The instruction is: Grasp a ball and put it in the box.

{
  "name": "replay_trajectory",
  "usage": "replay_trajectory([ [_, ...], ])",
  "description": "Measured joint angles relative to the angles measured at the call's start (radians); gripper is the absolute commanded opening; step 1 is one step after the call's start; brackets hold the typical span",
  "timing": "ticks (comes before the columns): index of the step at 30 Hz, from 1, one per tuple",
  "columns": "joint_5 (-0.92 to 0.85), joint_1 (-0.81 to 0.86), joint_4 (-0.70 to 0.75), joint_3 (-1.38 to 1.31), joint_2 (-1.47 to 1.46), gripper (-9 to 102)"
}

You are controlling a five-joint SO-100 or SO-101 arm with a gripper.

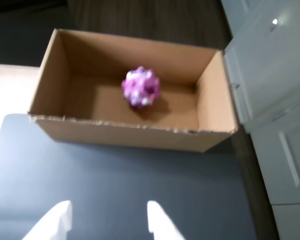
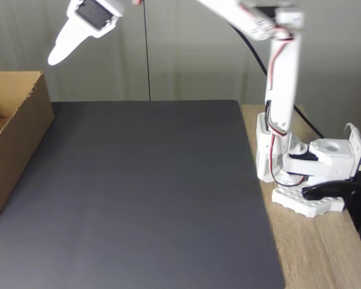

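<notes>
The pink, purple and white bumpy ball (image 1: 140, 87) lies inside the brown cardboard box (image 1: 125, 135), about mid-floor towards the far wall, slightly blurred. In the wrist view my gripper (image 1: 109, 207) is open, its two white fingers (image 1: 157, 220) apart at the bottom edge with nothing between them, held well above the dark mat short of the box's near wall. In the fixed view the gripper (image 2: 55, 57) hangs high at the top left, above the box (image 2: 18, 138), which stands at the left edge; the ball is hidden there by the box wall.
A black mat (image 2: 138, 192) covers most of the wooden table (image 2: 325, 253). The arm's white base (image 2: 307, 174) is clamped at the right. White cabinet doors (image 1: 275, 100) stand to the right of the box in the wrist view. A thin black cable (image 2: 145, 54) hangs behind the table.
</notes>
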Motion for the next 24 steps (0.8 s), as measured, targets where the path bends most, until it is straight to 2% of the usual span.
replay_trajectory([
  [2, -0.018, 0.000, -0.106, 0.178, 0.115, 22],
  [4, -0.028, 0.000, -0.153, 0.307, 0.209, 22],
  [24, -0.029, -0.009, -0.296, 0.894, 0.612, 22],
])
